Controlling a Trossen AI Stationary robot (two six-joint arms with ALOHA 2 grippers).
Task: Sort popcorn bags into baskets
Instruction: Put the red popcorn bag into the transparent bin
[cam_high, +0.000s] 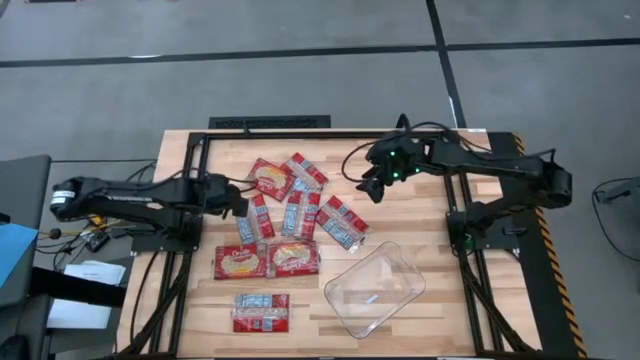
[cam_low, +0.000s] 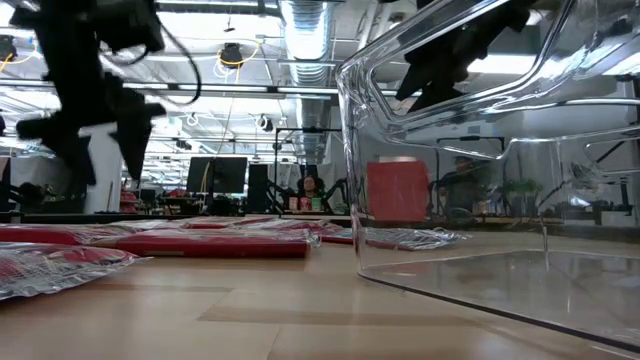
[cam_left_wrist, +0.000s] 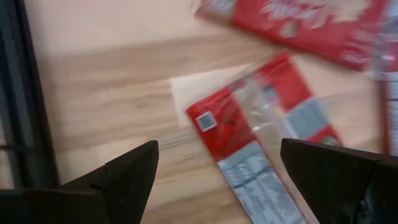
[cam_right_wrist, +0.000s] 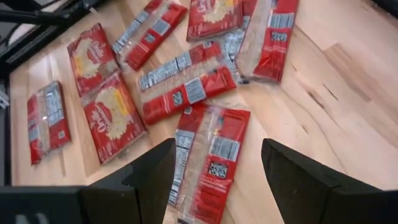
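Observation:
Several red popcorn bags lie flat on the wooden table, among them a bag (cam_high: 258, 215), a bag (cam_high: 343, 222) and a lone bag (cam_high: 260, 312) near the front edge. The clear basket (cam_high: 375, 290) stands on the table to their right, and in the low view the basket (cam_low: 480, 200) fills the right half. My left gripper (cam_high: 240, 200) hovers open at the cluster's left side; in its wrist view my left gripper (cam_left_wrist: 217, 149) is over a bag with white panels (cam_left_wrist: 249, 137). My right gripper (cam_high: 370, 188) hovers open above the cluster's far right, and in its wrist view my right gripper (cam_right_wrist: 217, 146) frames a bag (cam_right_wrist: 208, 155).
A black metal frame (cam_high: 300, 133) borders the table's far edge and sides. Bare wood lies between the bags and the basket and along the near edge. The low view shows a room with monitors and a seated person (cam_low: 312, 188) behind the table.

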